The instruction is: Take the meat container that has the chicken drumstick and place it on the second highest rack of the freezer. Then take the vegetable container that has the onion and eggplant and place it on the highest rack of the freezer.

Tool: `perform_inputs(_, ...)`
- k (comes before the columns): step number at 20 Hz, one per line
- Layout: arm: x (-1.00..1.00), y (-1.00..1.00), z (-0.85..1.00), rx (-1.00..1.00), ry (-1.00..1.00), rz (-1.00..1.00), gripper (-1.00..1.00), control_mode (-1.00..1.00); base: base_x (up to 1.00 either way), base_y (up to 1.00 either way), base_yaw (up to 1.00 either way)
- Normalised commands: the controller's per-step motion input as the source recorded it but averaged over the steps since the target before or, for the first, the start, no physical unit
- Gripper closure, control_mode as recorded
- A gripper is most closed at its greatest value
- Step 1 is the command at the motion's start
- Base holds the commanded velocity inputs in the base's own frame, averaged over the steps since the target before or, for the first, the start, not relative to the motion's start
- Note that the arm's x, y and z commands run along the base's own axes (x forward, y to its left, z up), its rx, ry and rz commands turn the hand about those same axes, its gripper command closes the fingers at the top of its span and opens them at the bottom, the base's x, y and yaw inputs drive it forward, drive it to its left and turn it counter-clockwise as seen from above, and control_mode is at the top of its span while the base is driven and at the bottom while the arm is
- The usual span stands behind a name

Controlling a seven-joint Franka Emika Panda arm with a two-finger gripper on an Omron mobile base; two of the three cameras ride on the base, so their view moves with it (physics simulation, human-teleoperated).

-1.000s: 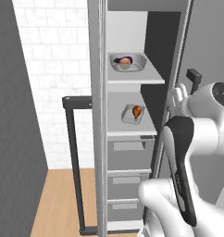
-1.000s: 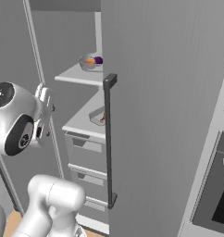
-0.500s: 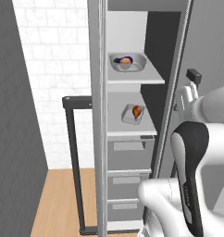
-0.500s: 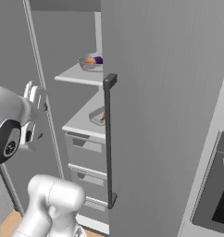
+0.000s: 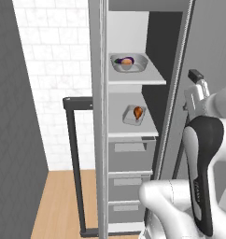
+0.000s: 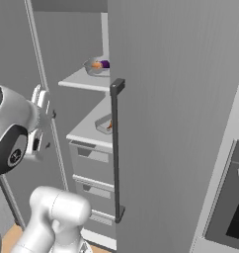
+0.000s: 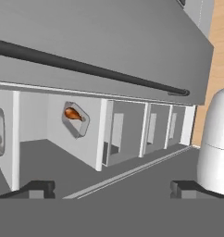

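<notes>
Gaping empty claw [image 7: 111, 187] facing drumstick container [image 7: 76, 119], door handle [image 7: 86, 68] off to one side.

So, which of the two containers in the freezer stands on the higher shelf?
The vegetable container, holding a purple eggplant and an orange-brown onion, stands on the upper shelf. The meat container with the drumstick sits one shelf below.

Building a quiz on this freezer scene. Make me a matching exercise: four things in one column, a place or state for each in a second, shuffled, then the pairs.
1. vegetable container
2. meat container
3. drawers
4. gripper

A. below both racks
B. open, holding nothing
C. on the highest rack
D. on the second highest rack

Pairs: 1-C, 2-D, 3-A, 4-B
</notes>
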Motion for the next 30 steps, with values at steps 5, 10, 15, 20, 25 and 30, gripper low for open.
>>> perform_inputs(5, -0.24, 0.0, -0.37, 0.0, 0.0, 0.0, -1.0, -1.0, 0.0, 0.0, 0.0)
perform_inputs(10, -0.05, 0.0, -0.42, 0.0, 0.0, 0.0, -1.0, -1.0, 0.0, 0.0, 0.0)
perform_inputs(15, 0.12, 0.0, -0.12, 0.0, 0.0, 0.0, -1.0, -1.0, 0.0, 0.0, 0.0)
perform_inputs(20, 0.01, 0.0, -0.07, 0.0, 0.0, 0.0, -1.0, 1.0, -0.35, -0.07, 0.0)
perform_inputs(25, 0.0, 0.0, 0.0, 0.0, 0.0, 0.0, -1.0, 1.0, -1.0, -0.53, -0.04)
perform_inputs(30, 0.0, 0.0, 0.0, 0.0, 0.0, 0.0, -1.0, 1.0, -0.29, -0.3, -0.3)
